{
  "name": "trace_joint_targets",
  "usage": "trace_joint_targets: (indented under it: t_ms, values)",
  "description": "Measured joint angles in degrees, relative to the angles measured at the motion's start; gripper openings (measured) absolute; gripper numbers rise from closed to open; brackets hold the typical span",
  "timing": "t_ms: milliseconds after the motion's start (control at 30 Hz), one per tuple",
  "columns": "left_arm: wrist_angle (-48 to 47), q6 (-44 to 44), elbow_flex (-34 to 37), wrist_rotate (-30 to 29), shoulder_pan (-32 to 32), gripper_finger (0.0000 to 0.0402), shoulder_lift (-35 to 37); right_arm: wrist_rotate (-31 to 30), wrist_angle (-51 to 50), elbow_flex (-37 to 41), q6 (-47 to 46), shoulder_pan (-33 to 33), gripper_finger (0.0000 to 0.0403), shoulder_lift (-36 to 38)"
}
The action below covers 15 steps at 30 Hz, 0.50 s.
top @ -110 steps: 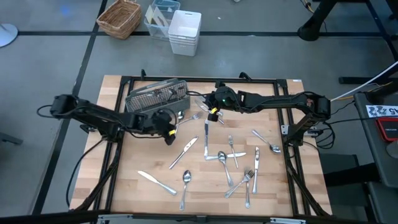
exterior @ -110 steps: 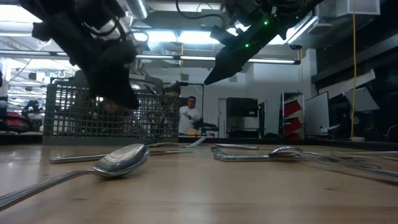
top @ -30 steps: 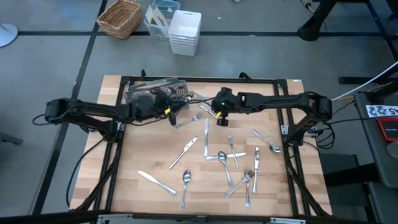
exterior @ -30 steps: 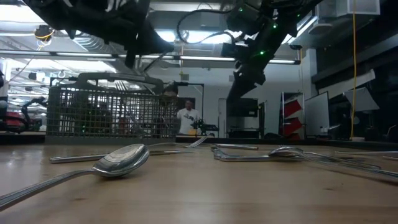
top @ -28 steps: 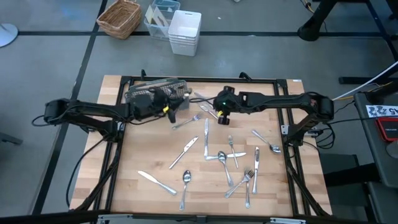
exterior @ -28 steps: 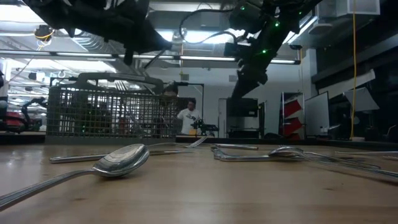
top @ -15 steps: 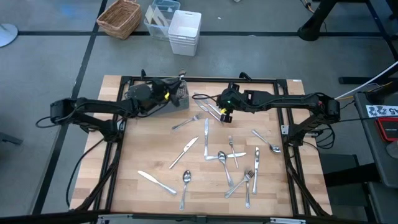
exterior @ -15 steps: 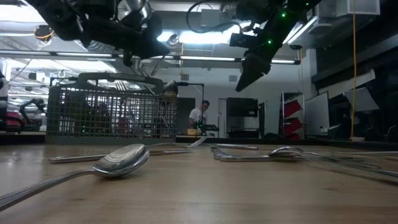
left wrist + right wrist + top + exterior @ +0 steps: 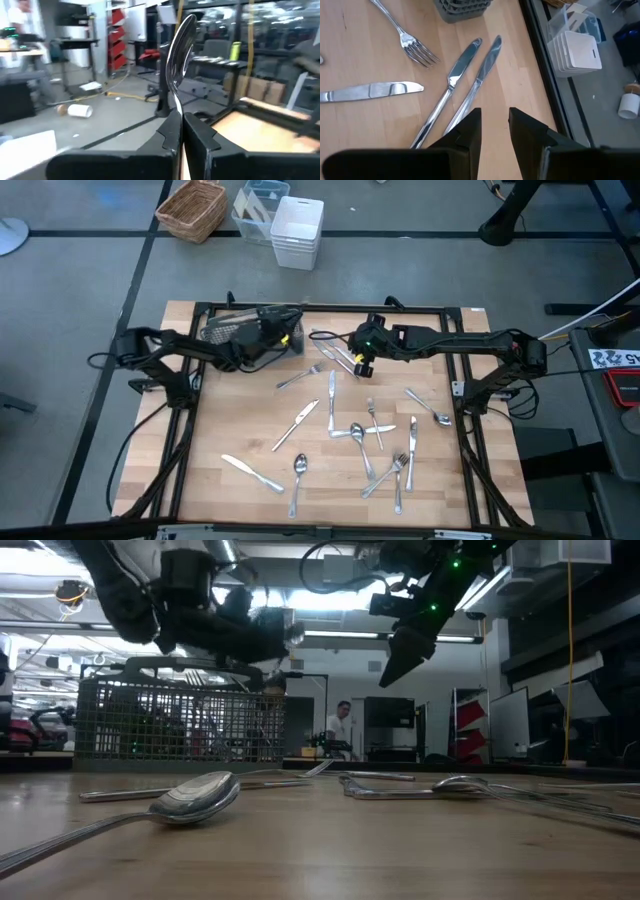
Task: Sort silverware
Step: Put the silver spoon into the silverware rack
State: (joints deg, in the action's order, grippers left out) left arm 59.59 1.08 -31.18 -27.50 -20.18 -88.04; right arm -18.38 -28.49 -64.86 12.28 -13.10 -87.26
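Observation:
My left gripper point(image 9: 285, 336) hangs over the grey wire-mesh caddy point(image 9: 222, 330) at the table's far left, shut on a shiny spoon point(image 9: 180, 47). In the low view the gripper point(image 9: 272, 640) sits just above the caddy's top point(image 9: 180, 720). My right gripper point(image 9: 362, 365) hovers open, slanting down, above two knives point(image 9: 470, 70) lying side by side near the far edge. A fork point(image 9: 300, 375), knives point(image 9: 297, 423) and spoons point(image 9: 298, 480) lie flat, scattered over the wooden table. My left gripper pinches the spoon's handle just below the bowl point(image 9: 176, 107) between its two fingers. The fingers lie about level. The bowl point(image 9: 293, 635) sticks out past the fingertips, and the spoon is lifted clear above the caddy. The rest of the handle is hidden by the fingers.
A black frame point(image 9: 320, 308) rims the table. Beyond the far edge, on the floor, stand a wicker basket point(image 9: 192, 208), a clear container point(image 9: 258, 202) and a white bin point(image 9: 297, 230). A person point(image 9: 343, 730) stands far off in the room.
My left gripper has carried the spoon from beside the caddy toward the far edge and over the caddy, turning at the wrist, and has risen. My right gripper has drifted toward the table's right, still open.

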Motion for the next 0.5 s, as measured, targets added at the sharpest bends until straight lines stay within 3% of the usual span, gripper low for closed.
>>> trace_joint_targets:
  t_ms: [500]
  values:
    - [-5.13, 3.42, 0.0, -1.87, 2.66, 0.0008, -3.49, 1.51, -0.14, 0.0, -0.48, 0.0, 0.0101, 0.0]
